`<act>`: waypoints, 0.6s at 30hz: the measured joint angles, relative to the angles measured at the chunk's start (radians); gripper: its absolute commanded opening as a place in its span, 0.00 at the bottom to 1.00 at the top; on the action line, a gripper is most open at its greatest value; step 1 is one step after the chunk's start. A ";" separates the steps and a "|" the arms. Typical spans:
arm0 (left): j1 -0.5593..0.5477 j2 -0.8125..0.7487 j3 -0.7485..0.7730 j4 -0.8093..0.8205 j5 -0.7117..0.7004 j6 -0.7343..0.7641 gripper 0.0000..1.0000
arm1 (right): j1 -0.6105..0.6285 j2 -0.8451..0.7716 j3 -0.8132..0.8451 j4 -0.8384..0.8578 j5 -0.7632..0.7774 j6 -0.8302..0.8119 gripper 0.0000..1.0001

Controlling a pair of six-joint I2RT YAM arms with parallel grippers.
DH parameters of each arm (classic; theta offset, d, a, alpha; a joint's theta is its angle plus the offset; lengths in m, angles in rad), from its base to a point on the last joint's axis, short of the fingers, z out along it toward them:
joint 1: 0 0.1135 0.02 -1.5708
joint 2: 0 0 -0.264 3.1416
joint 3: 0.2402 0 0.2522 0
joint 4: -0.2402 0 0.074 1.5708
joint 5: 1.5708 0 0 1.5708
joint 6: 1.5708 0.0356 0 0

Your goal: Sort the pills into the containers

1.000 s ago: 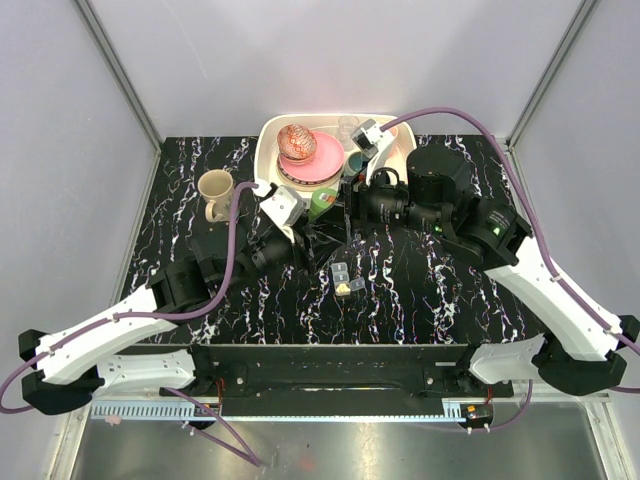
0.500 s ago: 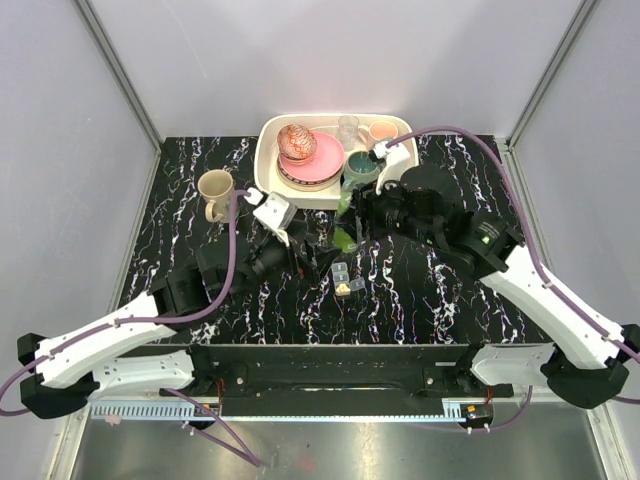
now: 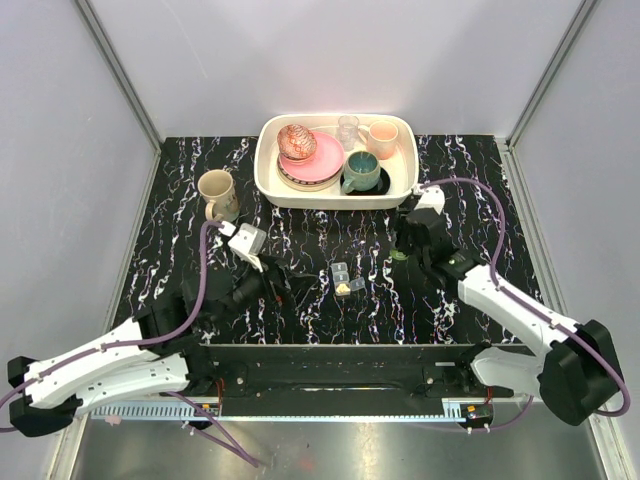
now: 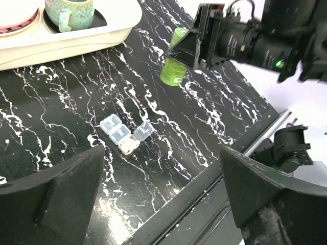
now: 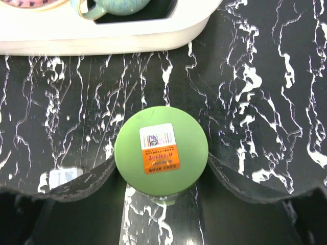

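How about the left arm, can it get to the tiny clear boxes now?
Probably yes. The open left gripper faces the containers, with only bare table between; the green bottle stands farther off.

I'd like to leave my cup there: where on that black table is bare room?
Bare tabletop lies between the white tray and the pill containers, and in the far left corner beyond the beige mug. It is crowded inside the tray and around the right pincer gripping the green bottle.

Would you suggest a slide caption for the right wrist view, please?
Green bottle held in the jaws of the right gripper, near the white tray holding a teal mug.
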 measured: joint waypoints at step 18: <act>0.000 -0.023 -0.036 0.014 0.029 -0.052 0.99 | -0.016 0.208 -0.363 0.844 0.175 -0.057 0.07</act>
